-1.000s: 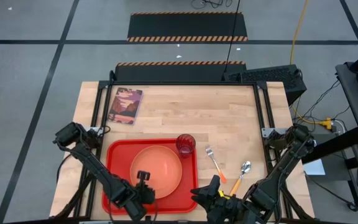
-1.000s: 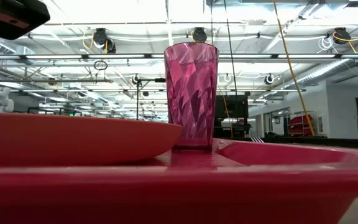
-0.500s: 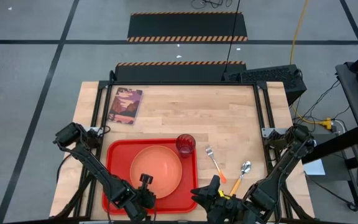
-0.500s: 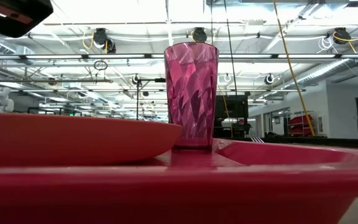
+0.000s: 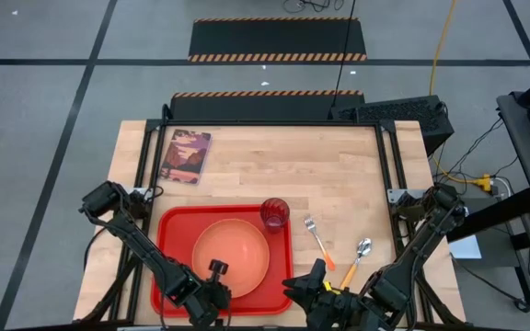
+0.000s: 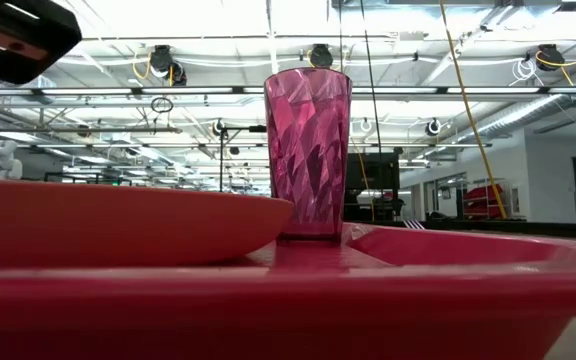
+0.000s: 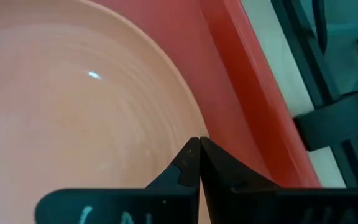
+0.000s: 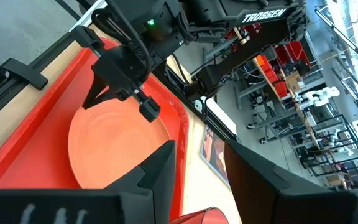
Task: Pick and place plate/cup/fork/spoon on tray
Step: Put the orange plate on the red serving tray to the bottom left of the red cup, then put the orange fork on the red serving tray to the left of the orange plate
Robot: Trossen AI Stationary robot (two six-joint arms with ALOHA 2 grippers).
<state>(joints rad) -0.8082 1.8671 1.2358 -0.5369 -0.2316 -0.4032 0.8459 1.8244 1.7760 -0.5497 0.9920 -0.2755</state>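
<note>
I find the left hand (image 5: 216, 268) closed and empty above the plate (image 5: 231, 256), at its 6 o'clock rim; the right hand (image 5: 316, 272) waits, parted.

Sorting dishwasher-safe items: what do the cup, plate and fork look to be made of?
The cup: translucent dark-red plastic by its look, faceted walls letting light through. The plate: opaque orange, probably plastic, smooth with a soft highlight and faint concentric rings in the left wrist view. The fork: silvery tines, seemingly metal, with an orange handle, likely plastic; too small to be sure.
</note>
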